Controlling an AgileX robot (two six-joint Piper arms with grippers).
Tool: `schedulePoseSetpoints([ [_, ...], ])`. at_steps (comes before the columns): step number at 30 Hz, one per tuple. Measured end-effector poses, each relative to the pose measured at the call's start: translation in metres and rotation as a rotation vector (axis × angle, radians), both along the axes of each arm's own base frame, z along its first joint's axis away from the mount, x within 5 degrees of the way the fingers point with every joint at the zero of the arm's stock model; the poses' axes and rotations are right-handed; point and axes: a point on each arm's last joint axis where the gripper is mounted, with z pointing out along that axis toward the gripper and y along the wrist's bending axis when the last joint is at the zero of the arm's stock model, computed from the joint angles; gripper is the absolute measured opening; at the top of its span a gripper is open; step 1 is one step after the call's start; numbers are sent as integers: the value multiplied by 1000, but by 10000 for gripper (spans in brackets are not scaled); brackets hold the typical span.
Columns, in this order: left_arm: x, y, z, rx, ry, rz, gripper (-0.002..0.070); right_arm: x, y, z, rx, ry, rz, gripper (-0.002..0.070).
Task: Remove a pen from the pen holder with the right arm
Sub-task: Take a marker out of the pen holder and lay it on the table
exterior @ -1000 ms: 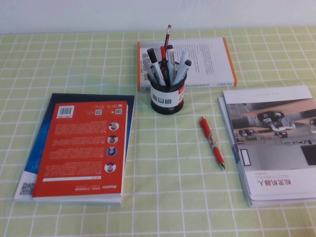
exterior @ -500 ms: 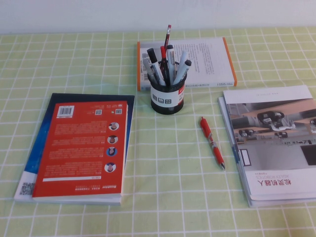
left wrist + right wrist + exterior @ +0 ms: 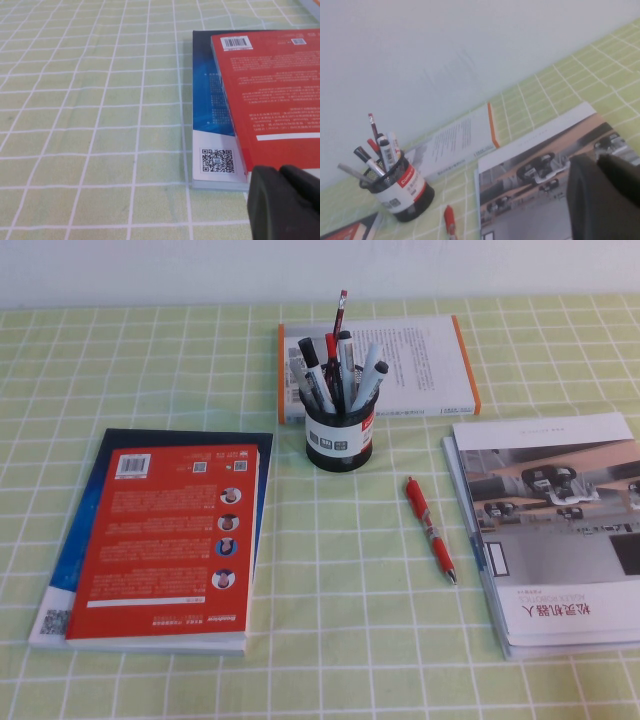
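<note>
A black mesh pen holder (image 3: 339, 444) stands at the table's back middle, filled with several pens and markers (image 3: 335, 370); it also shows in the right wrist view, pen holder (image 3: 402, 192). A red pen (image 3: 430, 528) lies flat on the cloth to its right, tip toward me, its end seen as red pen (image 3: 450, 221). My right gripper (image 3: 600, 165) is shut and empty, held back short of the grey magazine (image 3: 530, 195), well away from the holder. My left gripper (image 3: 280, 175) is shut, held back short of the red book (image 3: 270, 95). Neither arm appears in the high view.
A red book on a blue one (image 3: 165, 540) lies at the left. A white book with an orange spine (image 3: 400, 365) lies behind the holder. A stack of grey magazines (image 3: 555, 530) covers the right side. Green checked cloth (image 3: 340, 620) covers the table.
</note>
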Motion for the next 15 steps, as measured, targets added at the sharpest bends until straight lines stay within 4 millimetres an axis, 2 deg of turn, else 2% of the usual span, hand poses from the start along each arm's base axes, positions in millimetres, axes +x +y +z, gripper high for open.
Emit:
schedulePoseSetpoints([
  [5, 0, 0, 0, 0, 0, 0, -5, 0, 5, 3, 15, 81, 59, -13],
  [10, 0, 0, 0, 0, 0, 0, -5, 12, 10, 36, -37, 187, 115, -13],
  [15, 0, 0, 0, 0, 0, 0, -5, 39, 16, 65, -141, 319, 187, -13],
])
